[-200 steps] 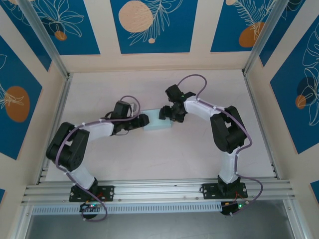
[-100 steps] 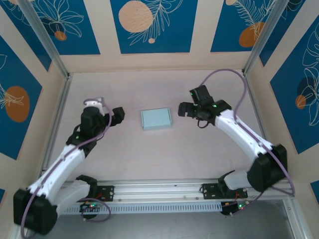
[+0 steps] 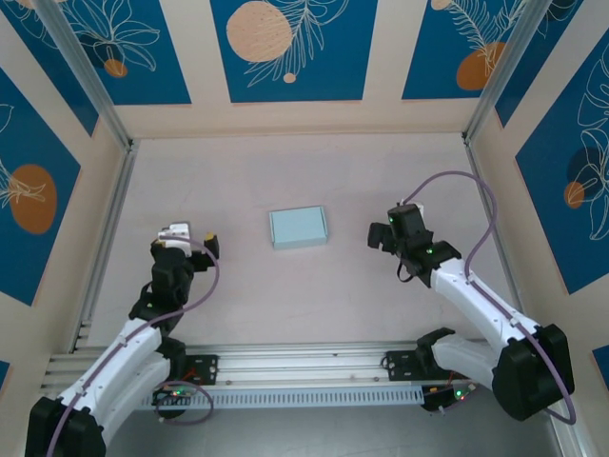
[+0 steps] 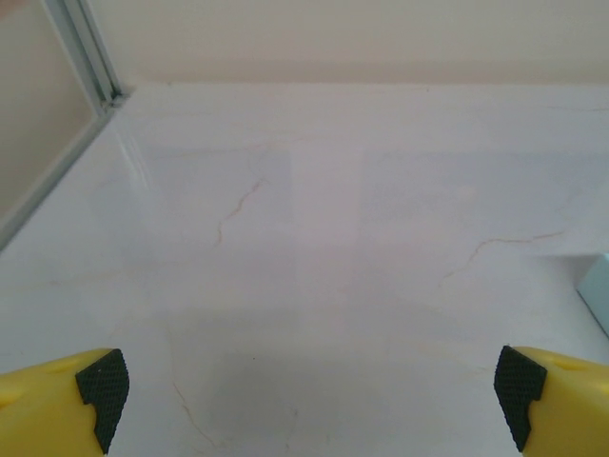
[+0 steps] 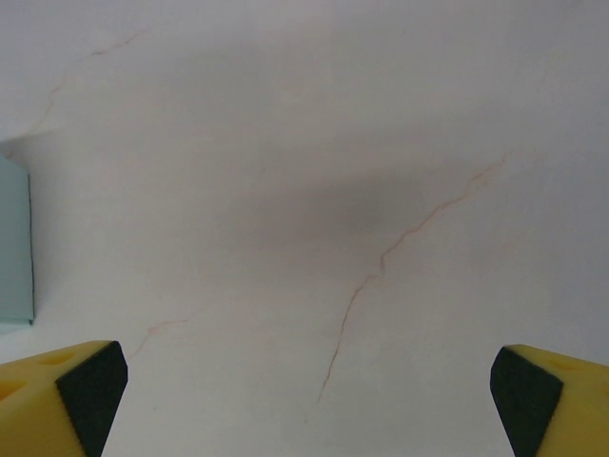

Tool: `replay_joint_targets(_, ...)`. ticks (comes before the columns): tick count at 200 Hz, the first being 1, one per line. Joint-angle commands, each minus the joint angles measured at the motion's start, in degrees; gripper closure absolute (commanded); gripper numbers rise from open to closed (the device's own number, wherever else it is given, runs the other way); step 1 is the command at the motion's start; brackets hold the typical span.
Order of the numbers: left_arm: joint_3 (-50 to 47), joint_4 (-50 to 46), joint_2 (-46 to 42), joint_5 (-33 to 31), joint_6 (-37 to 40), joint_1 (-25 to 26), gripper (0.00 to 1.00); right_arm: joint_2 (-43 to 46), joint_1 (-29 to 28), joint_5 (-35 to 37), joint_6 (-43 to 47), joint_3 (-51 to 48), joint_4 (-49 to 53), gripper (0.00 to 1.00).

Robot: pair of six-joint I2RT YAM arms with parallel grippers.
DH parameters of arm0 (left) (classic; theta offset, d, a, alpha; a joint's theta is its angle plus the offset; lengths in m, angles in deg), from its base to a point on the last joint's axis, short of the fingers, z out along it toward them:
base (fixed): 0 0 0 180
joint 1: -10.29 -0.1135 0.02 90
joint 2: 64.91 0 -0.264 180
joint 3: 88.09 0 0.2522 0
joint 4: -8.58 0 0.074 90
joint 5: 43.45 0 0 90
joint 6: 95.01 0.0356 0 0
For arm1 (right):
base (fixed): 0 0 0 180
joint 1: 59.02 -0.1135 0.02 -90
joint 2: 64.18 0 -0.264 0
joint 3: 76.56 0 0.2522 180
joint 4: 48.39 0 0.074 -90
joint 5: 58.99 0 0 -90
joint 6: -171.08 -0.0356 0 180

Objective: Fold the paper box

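- On the table (image 3: 238, 181), overhead view: where does the paper box (image 3: 298, 228) sit?
- Mid-table, closed up, lying on a broad face. The left gripper (image 3: 190, 239) is to its left and nearer the arm bases, and the right gripper (image 3: 390, 228) is to its right. Both are well apart from it.
- Jaws, overhead?
- Both pairs look parted, with nothing between them.
- Left wrist view?
- The left gripper (image 4: 309, 390) has yellow fingers with black pads (image 4: 103, 383) at the two bottom corners. They are spread wide over bare table. A pale blue corner of the box (image 4: 598, 290) shows at the right edge.
- Right wrist view?
- The right gripper (image 5: 309, 386) is also spread wide and empty, over a table marked with thin brown veins. One side of the box (image 5: 13, 243) runs down the left edge, ahead of the finger on that side and not touching it.
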Motion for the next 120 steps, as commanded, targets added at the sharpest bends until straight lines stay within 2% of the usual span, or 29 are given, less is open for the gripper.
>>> replay_joint_targets(1,-2.6,8.1,0.2,-2.8,6.7,-0.9,0.0,3.5,0.4,3.0,6.8,-4.3,-13.8,0.01)
replay_joint_targets(71,-6.9,16.8,5.0,2.5,9.8,-5.4,0.0,6.7,5.0,-0.4,12.1,-10.6,-22.2,0.0)
replay_joint_targets(120,-6.1,23.0,13.0,7.3,9.4,-8.3,0.0,8.3,8.6,-4.1,13.9,-15.4,-30.9,0.01)
